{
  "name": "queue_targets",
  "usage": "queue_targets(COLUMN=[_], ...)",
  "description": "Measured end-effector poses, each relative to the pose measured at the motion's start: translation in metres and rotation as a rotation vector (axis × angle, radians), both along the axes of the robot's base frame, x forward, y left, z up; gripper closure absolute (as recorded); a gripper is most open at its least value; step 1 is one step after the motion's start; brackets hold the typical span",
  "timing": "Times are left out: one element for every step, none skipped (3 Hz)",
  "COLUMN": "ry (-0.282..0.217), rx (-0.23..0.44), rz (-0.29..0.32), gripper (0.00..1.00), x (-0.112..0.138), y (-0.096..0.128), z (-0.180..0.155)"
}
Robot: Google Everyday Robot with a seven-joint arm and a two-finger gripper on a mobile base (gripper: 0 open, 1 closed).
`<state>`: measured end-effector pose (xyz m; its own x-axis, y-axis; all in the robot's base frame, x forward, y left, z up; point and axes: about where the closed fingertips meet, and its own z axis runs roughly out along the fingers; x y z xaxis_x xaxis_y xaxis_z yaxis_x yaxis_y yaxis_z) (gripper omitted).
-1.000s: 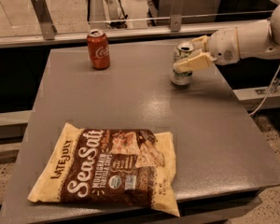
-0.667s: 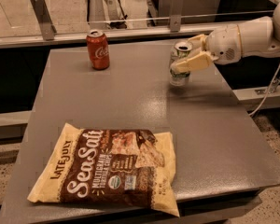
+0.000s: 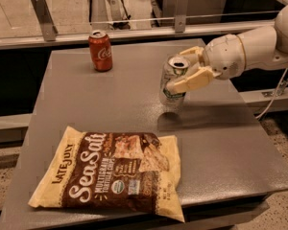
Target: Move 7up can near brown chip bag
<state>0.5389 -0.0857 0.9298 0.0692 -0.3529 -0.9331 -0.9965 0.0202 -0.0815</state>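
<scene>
The 7up can (image 3: pixel 172 83), silver-white with green lettering and a silver top, hangs upright a little above the grey table (image 3: pixel 221 143), near its middle right. My gripper (image 3: pixel 186 70) comes in from the right on a white arm and is shut on the can, one cream finger across its front and one behind its top. The brown chip bag (image 3: pixel 114 174), large and flat with white "Sea Salt" lettering, lies at the table's front left, below and left of the can, with a gap of bare table between them.
A red cola can (image 3: pixel 101 50) stands upright at the table's back left. A metal rail with posts (image 3: pixel 134 30) runs behind the table. A white cable (image 3: pixel 278 92) hangs at the right, beyond the table's edge.
My gripper has carried the 7up can off the back right of the table, leftward and toward the front, closer to the chip bag. The cola can and bag have not moved.
</scene>
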Motion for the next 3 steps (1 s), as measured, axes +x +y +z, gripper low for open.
queue_targets(ry=[0.004, -0.011, -0.010], rx=[0.027, 0.041, 0.035], rz=[0.077, 0.138, 0.178], gripper=[1.00, 0.82, 0.59], x=[-0.026, -0.045, -0.055], y=[0.021, 0.041, 0.056], z=[-0.005, -0.013, -0.025])
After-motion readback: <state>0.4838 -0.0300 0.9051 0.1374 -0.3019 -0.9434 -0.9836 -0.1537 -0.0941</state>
